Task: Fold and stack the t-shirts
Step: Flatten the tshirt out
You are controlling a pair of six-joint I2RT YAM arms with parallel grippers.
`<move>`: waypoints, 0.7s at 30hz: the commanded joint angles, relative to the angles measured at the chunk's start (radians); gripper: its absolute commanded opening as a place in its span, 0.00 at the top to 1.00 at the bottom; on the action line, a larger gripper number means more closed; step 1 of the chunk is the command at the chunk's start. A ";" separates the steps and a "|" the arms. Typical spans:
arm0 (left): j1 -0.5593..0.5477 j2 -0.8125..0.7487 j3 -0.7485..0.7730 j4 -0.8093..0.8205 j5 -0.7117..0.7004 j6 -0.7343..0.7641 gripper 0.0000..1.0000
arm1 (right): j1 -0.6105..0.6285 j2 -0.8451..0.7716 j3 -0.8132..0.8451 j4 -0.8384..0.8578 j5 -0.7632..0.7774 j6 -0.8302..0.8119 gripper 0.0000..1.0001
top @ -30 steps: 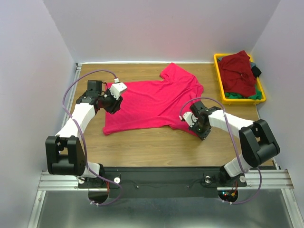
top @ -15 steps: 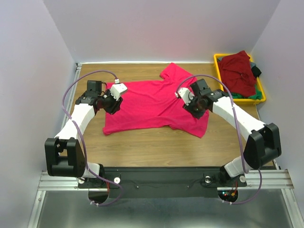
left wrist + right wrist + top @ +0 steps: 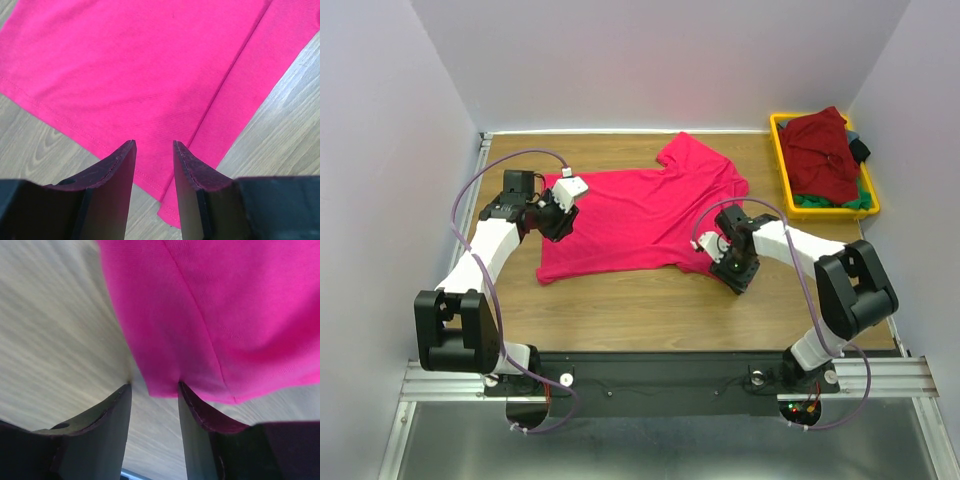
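A crimson t-shirt point(image 3: 640, 215) lies spread flat on the wooden table point(image 3: 620, 300). My left gripper point(image 3: 558, 220) hovers over its left edge, open and empty. In the left wrist view the gripper point(image 3: 154, 143) has its jaws parted above a shirt corner point(image 3: 150, 75). My right gripper point(image 3: 737, 274) is low at the shirt's near right corner, open. In the right wrist view the gripper point(image 3: 154, 385) has the shirt's edge point(image 3: 210, 315) just beyond its parted tips. A maroon t-shirt point(image 3: 820, 150) lies on top of green point(image 3: 835, 203) and dark point(image 3: 861, 150) ones.
A yellow plastic bin point(image 3: 777, 150) stands at the back right and holds the other shirts. Grey walls close in the table on the left, back and right. Cables loop over both arms.
My right gripper swung up over the shirt's right side, then came back down to its near right corner. The left arm has not moved.
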 commanded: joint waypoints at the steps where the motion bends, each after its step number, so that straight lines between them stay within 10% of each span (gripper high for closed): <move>1: 0.002 -0.017 -0.007 -0.002 0.015 0.016 0.53 | 0.000 0.033 -0.025 0.090 0.024 -0.007 0.53; 4: 0.000 -0.021 -0.017 0.005 0.006 0.021 0.53 | 0.000 0.050 -0.051 0.111 0.027 -0.006 0.59; 8: 0.000 -0.028 -0.029 0.005 0.004 0.027 0.53 | 0.003 0.010 -0.067 0.072 0.018 -0.001 0.98; 15: 0.002 -0.039 -0.026 -0.034 0.024 0.056 0.54 | 0.032 -0.180 0.086 -0.145 -0.116 -0.021 0.99; 21: 0.003 0.057 0.048 -0.078 0.046 0.045 0.54 | -0.027 0.034 0.362 -0.127 -0.035 -0.150 0.99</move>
